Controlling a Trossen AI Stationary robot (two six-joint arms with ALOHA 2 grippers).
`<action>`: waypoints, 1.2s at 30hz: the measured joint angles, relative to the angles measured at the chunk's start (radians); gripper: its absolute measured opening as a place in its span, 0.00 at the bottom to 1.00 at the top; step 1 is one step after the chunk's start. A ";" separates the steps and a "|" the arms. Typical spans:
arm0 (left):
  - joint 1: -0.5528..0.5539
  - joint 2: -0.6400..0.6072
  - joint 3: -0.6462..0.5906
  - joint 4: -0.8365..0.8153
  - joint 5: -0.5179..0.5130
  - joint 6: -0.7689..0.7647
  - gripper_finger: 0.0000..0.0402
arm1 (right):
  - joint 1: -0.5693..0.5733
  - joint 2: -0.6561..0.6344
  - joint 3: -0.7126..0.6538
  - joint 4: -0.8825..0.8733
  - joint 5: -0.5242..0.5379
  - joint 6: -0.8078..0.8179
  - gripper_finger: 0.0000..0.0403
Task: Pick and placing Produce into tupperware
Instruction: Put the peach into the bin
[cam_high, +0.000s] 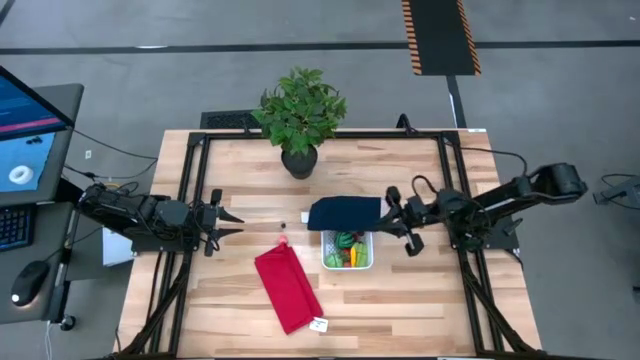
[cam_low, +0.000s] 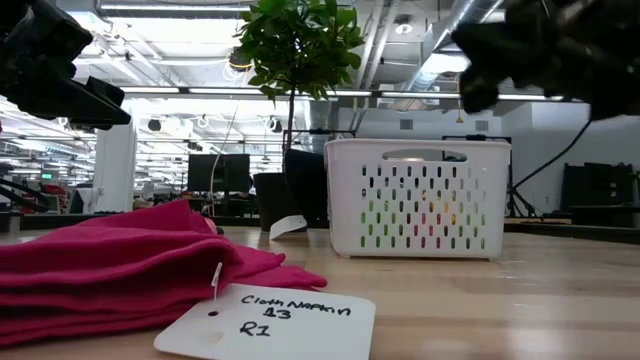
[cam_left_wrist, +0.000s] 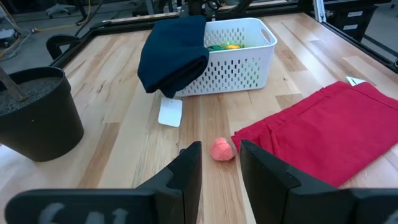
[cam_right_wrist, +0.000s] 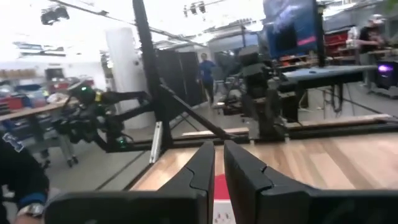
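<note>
Near the desk's left edge, the left claw (cam_high: 232, 225) hovers with its fingers slightly apart, gripping nothing; a small red produce piece (cam_left_wrist: 222, 150) lies on the desk (cam_high: 240, 300) just ahead of it, beside the red cloth (cam_high: 288, 288). Toward the middle, the white tupperware (cam_high: 347, 265) holds green and orange produce (cam_high: 347, 244), a dark navy cloth (cam_high: 343, 213) draped over its far rim. The right claw (cam_high: 400, 222) hangs just right of it, nearly closed and empty.
</note>
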 joint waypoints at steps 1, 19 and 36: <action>0.000 0.000 0.000 0.000 0.000 0.000 0.25 | 0.000 -0.019 -0.024 0.000 0.017 0.009 0.15; 0.000 0.000 0.000 0.000 0.000 0.000 0.25 | -0.023 -0.419 -0.124 -0.467 0.042 0.010 0.15; 0.000 0.000 0.000 0.000 0.000 0.000 0.25 | -0.042 -0.900 -0.125 -0.900 0.061 -0.035 0.15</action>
